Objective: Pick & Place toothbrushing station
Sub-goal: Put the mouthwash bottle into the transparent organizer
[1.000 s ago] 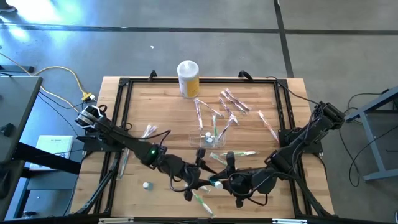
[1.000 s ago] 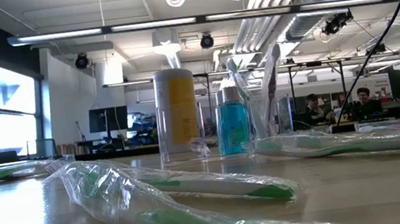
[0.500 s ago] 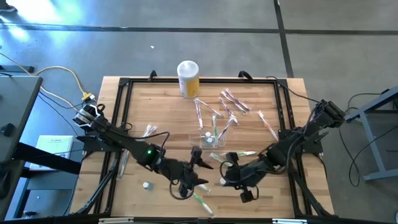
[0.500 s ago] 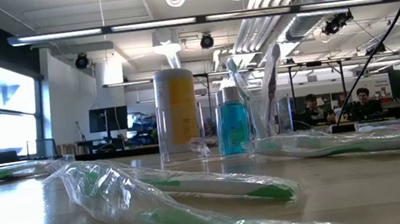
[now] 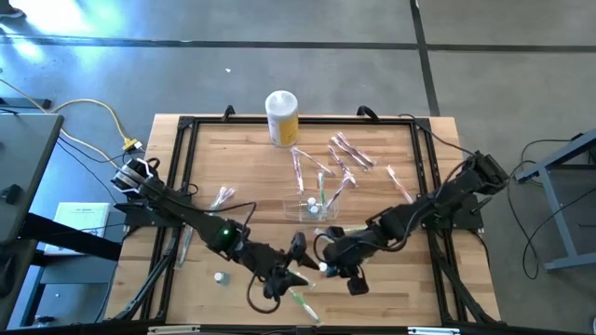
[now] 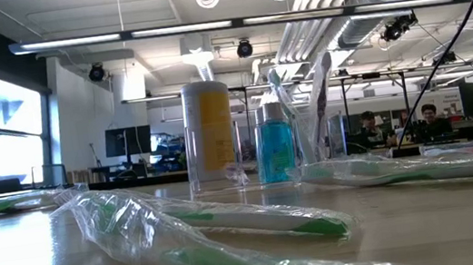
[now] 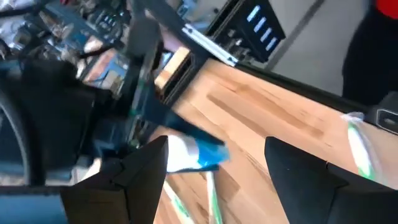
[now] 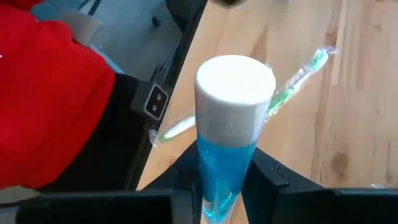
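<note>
Between the fingers of my right gripper [image 8: 217, 186] I see a small blue bottle with a white cap [image 8: 233, 118]; they are closed on it. From above, the right gripper [image 5: 328, 268] is near the front edge of the wooden table [image 5: 233, 158]. My left gripper [image 5: 296, 270] is just beside it, with its fingers [image 7: 140, 168] spread wide and nothing between them; the blue bottle shows just beyond them. A wrapped green toothbrush [image 5: 300, 300] lies on the table under the two grippers. The toothbrushing station [image 5: 311, 210] stands near the middle of the table, well apart from the yellow canister [image 5: 282, 116] at the far edge.
</note>
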You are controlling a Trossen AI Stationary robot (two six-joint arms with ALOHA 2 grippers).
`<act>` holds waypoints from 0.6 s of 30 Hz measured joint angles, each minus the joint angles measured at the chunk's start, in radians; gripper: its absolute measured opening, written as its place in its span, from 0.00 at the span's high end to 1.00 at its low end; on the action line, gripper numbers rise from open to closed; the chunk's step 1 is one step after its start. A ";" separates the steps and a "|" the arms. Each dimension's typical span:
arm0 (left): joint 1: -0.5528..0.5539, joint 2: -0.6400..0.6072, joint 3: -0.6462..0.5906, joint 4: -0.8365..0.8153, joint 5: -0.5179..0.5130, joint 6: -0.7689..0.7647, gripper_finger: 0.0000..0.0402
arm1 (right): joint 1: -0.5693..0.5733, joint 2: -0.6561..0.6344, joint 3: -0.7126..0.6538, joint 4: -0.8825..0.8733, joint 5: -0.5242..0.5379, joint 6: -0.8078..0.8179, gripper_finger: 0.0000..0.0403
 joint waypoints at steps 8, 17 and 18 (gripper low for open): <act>0.014 0.044 0.001 0.069 0.001 0.071 0.35 | -0.014 0.000 0.000 0.017 -0.041 -0.002 0.83; 0.038 0.069 0.020 0.088 0.008 0.084 0.35 | -0.019 0.011 -0.002 0.019 -0.045 -0.009 0.83; 0.038 0.068 0.021 0.095 0.012 0.085 0.35 | -0.019 0.011 -0.002 0.019 -0.045 -0.009 0.83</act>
